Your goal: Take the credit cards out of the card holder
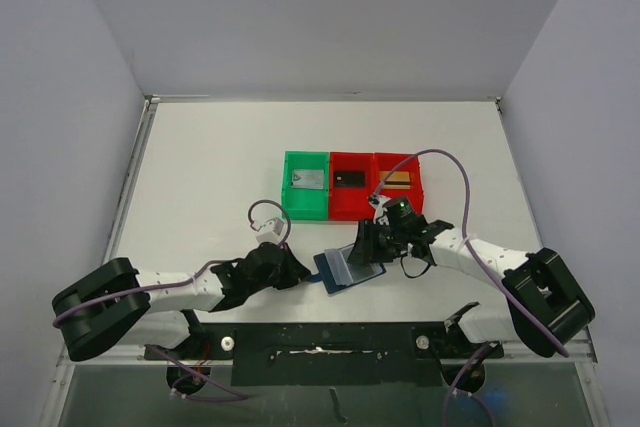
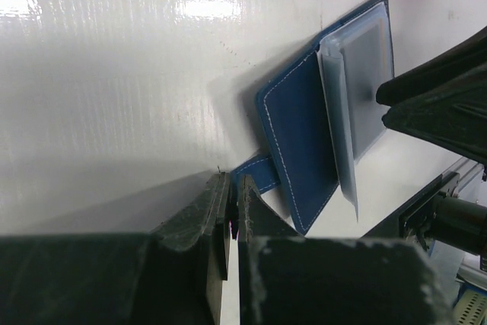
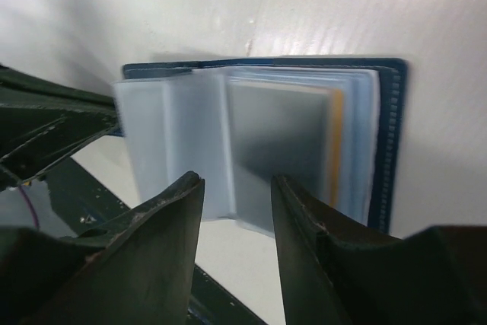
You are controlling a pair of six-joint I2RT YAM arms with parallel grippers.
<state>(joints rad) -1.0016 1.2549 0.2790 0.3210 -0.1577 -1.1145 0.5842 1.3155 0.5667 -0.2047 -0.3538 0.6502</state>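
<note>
Find the card holder (image 1: 352, 267) lying open and flat on the tabletop (image 1: 200, 197), near the front edge, between the two hands. Note its pale clear pockets (image 3: 190, 135) fanned upward. Not yet emptied, judging by the right wrist view: shows a grey card (image 3: 278, 142) in the facing pocket and a gold-orange edge (image 3: 335, 138) behind it. Note, further back, a green tray (image 1: 305, 215) and two red trays (image 1: 350, 215) in a row, each with a card inside.

Probably the step of gripping the next card. To do it well: separate one pocket from the stack, close on the card itself rather than the slippery sleeve, pull straight along the pocket's opening, and hold the tab down so the holder cannot lift.

See the left hand (image 2: 232, 211) reaching in low, shut tight at the end of the closure tab (image 2: 259, 173); pinching or pinning, cannot tell. See the right hand (image 3: 237, 211) tilted down just over the pockets, jaws narrowly apart, gripping nothing visible.
</note>
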